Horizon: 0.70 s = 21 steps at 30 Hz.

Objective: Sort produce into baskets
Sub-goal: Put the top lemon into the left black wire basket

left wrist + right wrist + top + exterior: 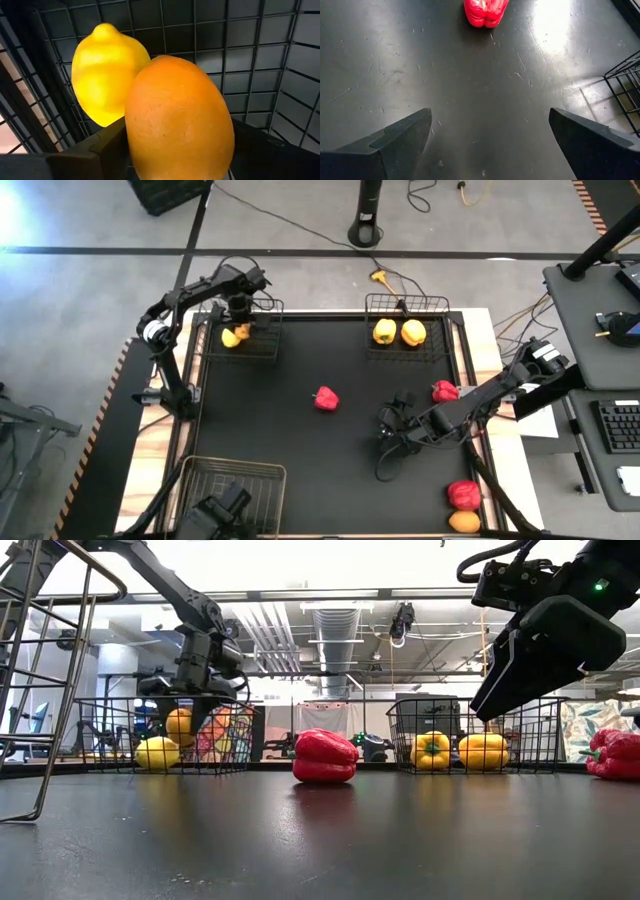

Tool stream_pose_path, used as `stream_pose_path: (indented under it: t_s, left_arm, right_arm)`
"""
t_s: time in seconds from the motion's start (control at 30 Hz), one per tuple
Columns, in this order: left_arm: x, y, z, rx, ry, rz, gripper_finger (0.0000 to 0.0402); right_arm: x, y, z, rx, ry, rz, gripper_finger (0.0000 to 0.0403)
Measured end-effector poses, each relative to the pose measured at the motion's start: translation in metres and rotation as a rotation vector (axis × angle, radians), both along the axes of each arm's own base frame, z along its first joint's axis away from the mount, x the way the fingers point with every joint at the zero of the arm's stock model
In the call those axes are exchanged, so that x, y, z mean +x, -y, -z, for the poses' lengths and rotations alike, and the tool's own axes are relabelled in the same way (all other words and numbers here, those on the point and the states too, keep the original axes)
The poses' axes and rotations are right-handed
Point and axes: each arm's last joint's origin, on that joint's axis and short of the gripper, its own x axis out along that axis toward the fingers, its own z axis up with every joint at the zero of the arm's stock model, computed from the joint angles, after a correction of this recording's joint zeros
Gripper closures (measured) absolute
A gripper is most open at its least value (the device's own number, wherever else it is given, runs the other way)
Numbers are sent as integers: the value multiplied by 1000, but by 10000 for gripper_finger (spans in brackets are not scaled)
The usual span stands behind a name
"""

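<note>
Yellow peppers (398, 332) in far-right basket (440, 304)

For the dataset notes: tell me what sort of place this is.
Probably a robotics lab or workshop: exposed ceiling ducts beyond the table, cables across a bare concrete floor, and a desk with a keyboard beside the rig.

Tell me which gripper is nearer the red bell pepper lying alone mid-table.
Right. The right gripper hovers just beside the red bell pepper; the left gripper is over the far-left black wire basket.
</note>
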Motion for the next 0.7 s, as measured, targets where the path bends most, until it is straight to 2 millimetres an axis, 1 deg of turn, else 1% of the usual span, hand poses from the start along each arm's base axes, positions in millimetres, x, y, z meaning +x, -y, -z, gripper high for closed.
stream_pose_path:
  t_s: [0.37,0.7]
  left_arm:
    - [0,0,0,1,-3,-10,143]
    - [-2,1,0,-4,-26,3,103]
  right_arm:
    - [0,0,0,9,1,4,8]
    - [0,0,0,10,-1,2,8]
